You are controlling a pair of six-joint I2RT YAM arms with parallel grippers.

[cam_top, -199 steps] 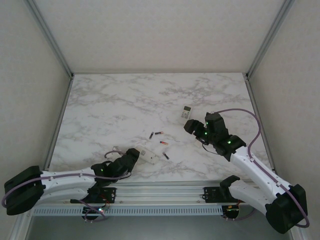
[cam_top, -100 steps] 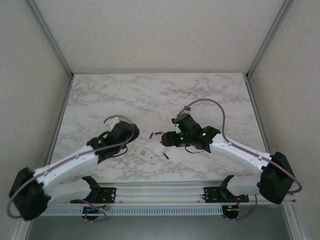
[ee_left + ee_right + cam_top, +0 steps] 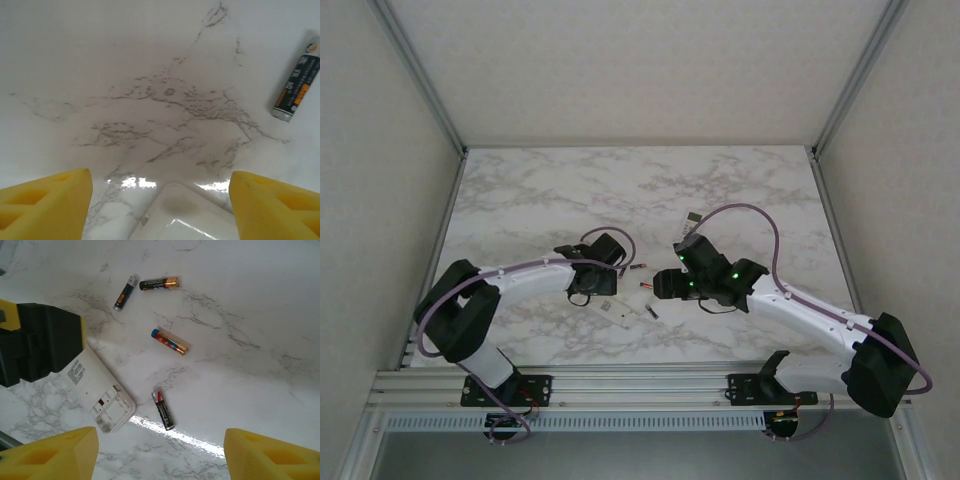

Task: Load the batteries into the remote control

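Right wrist: right claw (image 3: pixel 159 452) spread, empty, 4 batteries (image 3: pixel 170 341) and remote (image 3: pixel 95 385) ahead. Left claw (image 3: pixel 160 200) spread, remote end between its jaws.

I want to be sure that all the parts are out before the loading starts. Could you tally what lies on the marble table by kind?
batteries: 4
remote controls: 2
Total: 6
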